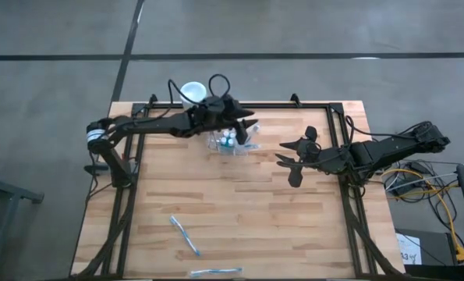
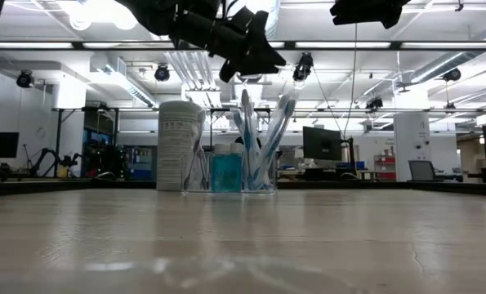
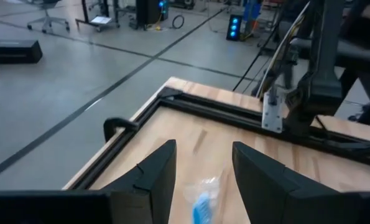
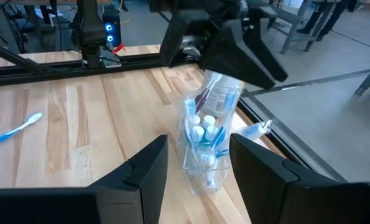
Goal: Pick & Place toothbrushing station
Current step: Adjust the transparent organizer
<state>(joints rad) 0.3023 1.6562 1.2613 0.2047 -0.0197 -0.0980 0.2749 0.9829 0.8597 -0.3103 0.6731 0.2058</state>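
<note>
both grippers empty, place step looks about done

your left gripper (image 1: 246,125) hangs fingers apart above the small clear plastic toothbrush holder (image 1: 230,142) standing near the table's far edge beside the white cylinder (image 2: 180,145). right gripper (image 1: 294,158) waits open nearby; next you'd just lift clear.

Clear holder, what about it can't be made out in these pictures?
- High view: the left gripper covers part of the holder; its contents are too small to count.
- Left wrist view: the holder is cut off by the edge.
- Low view: the white cylinder stands partly behind it; whether they touch is unclear.
</note>
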